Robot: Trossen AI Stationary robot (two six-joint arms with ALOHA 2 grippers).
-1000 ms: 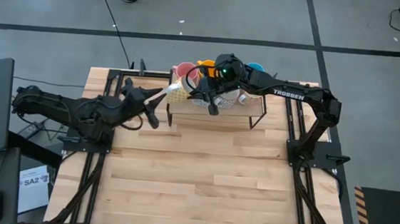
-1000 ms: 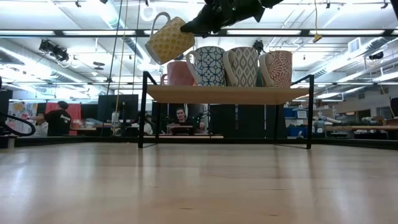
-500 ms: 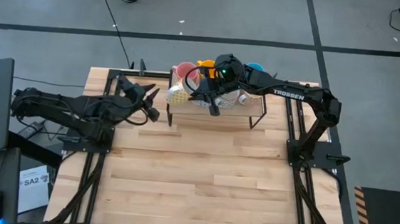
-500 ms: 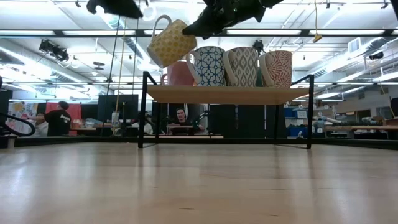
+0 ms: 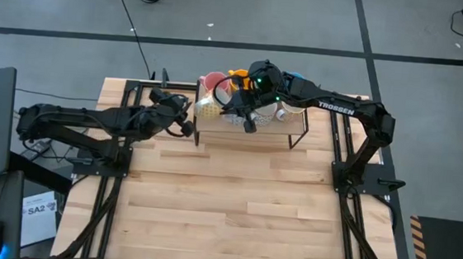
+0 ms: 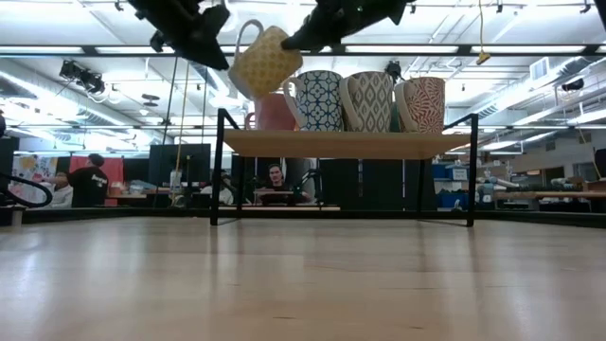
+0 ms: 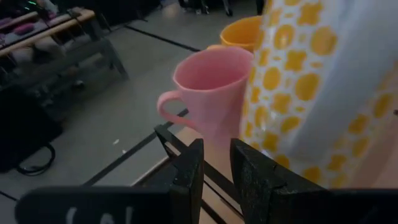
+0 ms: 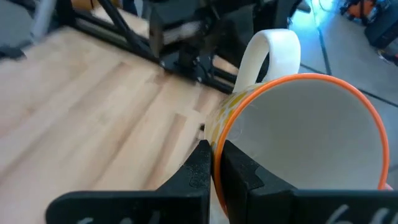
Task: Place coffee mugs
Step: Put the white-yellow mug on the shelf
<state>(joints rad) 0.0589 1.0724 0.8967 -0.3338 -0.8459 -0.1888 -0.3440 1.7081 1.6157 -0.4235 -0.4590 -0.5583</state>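
My right gripper [image 8: 216, 169] is shut on a white mug with yellow dots and an orange rim [image 6: 265, 62], above the left end of a wooden rack [image 6: 346, 144]. The mug also shows in the high view [image 5: 207, 107]. My left gripper [image 7: 217, 168] is empty, with a narrow gap between its fingers. It stands close beside the mug's handle side [image 6: 213, 43]; whether it touches the mug I cannot tell. A pink mug [image 7: 211, 93] and an orange one [image 7: 242, 34] stand on their bases behind it. Three patterned mugs [image 6: 367, 101] stand in a row on the rack. My right gripper pinches the dotted mug's rim [image 8: 217, 134], about a quarter of the way round from the handle [image 8: 267, 53], with one finger inside the mug and one outside. The fingers slant down from above and from the table's right. The mug hangs tilted, clear of the rack, its handle toward the table's left.
A bright blue mug [image 5: 295, 77] stands behind the rack's right part. The rack's black frame posts [image 6: 220, 166] stand on the table's far half. Bare wooden table [image 5: 234, 204] lies toward the near edge. People and desks show in the room beyond.
My left gripper has drawn back from the mug toward the table's left, then come toward the rack's left end and down into the low view beside the mug's handle. The dotted mug has shifted slightly toward the table's right in my right gripper.
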